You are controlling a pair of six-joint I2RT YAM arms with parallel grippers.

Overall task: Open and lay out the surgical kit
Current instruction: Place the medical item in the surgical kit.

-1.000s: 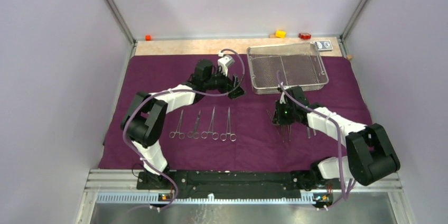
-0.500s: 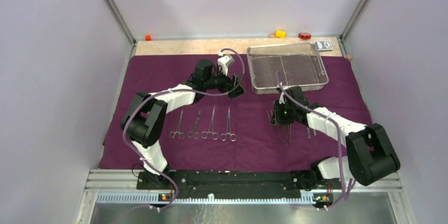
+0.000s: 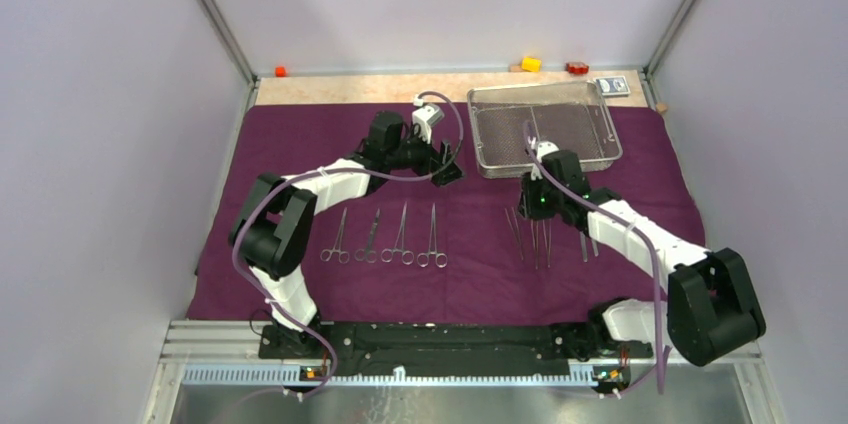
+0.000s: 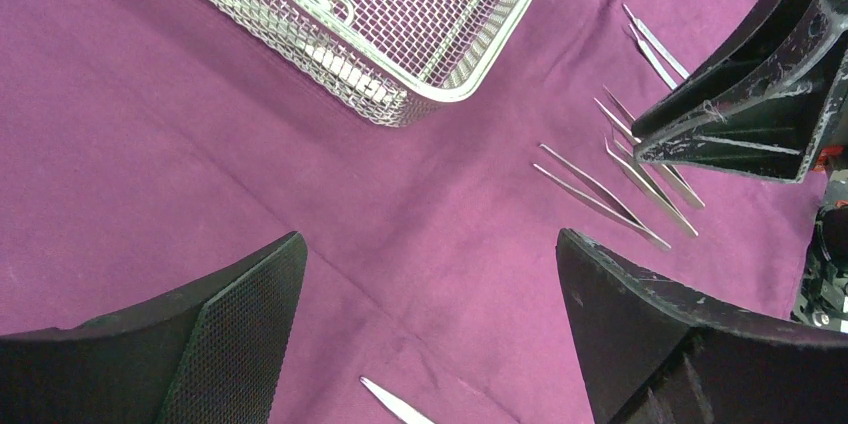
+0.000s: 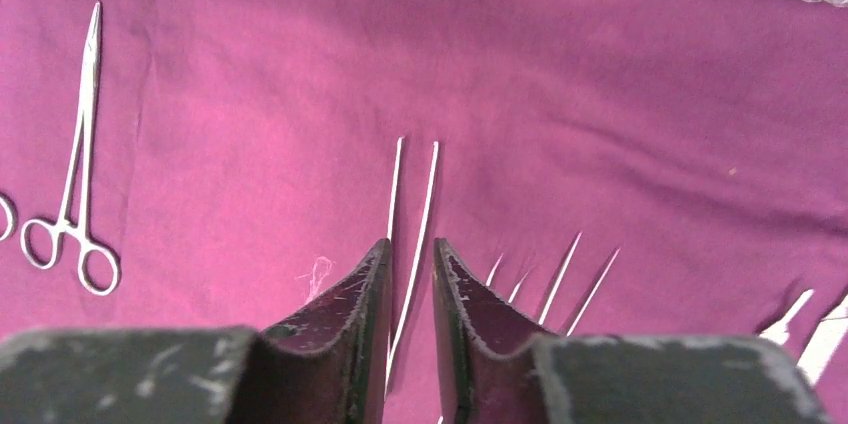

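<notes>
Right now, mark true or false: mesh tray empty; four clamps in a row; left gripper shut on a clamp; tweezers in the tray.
1. The mesh tray holds nothing. True.
2. Four ring-handled clamps lie in a row on the purple cloth. True.
3. The left gripper is shut on a clamp. False: its jaws stand wide open over bare cloth and hold nothing.
4. The tweezers are in the tray. False: they lie on the cloth in front of the tray, by the right gripper.
</notes>
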